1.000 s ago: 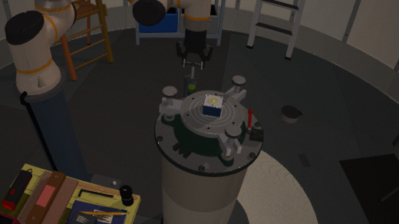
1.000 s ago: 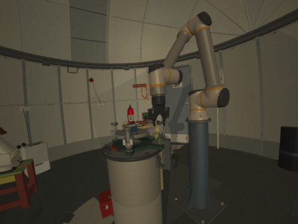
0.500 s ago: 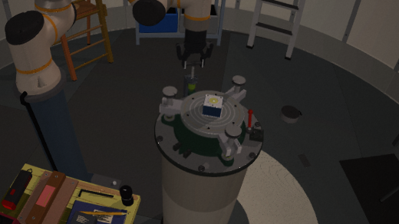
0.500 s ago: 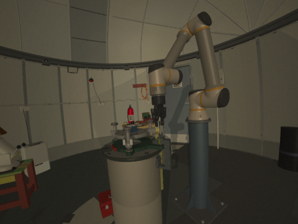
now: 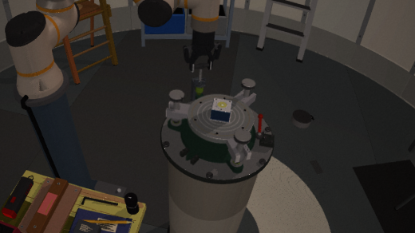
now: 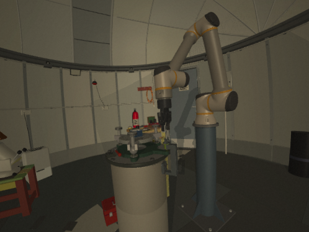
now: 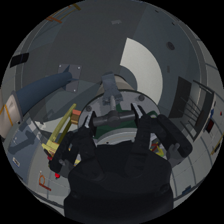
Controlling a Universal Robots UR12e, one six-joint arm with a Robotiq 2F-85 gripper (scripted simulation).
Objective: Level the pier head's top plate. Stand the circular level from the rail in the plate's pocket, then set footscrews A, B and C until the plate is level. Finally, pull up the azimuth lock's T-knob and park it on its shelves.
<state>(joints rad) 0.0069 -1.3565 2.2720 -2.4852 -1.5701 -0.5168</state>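
The azimuth lock's housing [image 5: 198, 88] is partly hidden behind the far rim of the pier head. The T-knob [image 7: 113, 117] stands on its stem in the housing, its crossbar between my open gripper fingers. The circular level [image 5: 221, 109], a blue block with a yellow vial on top, stands in the pocket of the round top plate [image 5: 222, 117]. Three footscrews with grey caps ring the plate: one on the left [image 5: 176, 95], one at the far right [image 5: 248, 83], one at the near side [image 5: 242, 137].
The pier column [image 6: 139, 189] carries the head. My arm's blue pedestal [image 6: 206, 167] stands beside it. A red lever [image 5: 260, 121] rises at the head's right rim. A yellow bench with tools [image 5: 68, 205] sits at the near left. Ladders and a blue bin stand behind.
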